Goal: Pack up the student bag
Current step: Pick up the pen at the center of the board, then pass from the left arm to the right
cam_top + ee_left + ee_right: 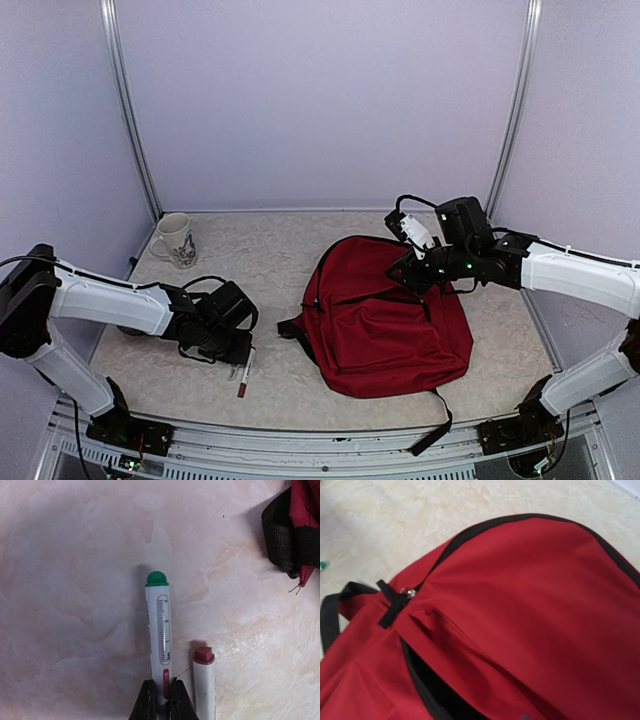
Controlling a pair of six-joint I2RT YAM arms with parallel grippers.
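Dark-red fabric, the student bag [385, 330] lies flat on the right half of the surface [280, 240], its mouth [420, 685] only partly open. The right tool [408, 268] sits at the bag's top edge; I cannot tell whether it pinches cloth. Well apart to the left, the left tool [162, 685] is closed on the middle of a green-capped marker [159, 625], with a red-capped marker [204, 680] just beside it. Even gripped near its middle, the marker could swivel or slip when lifted, and the narrow mouth may snag it.
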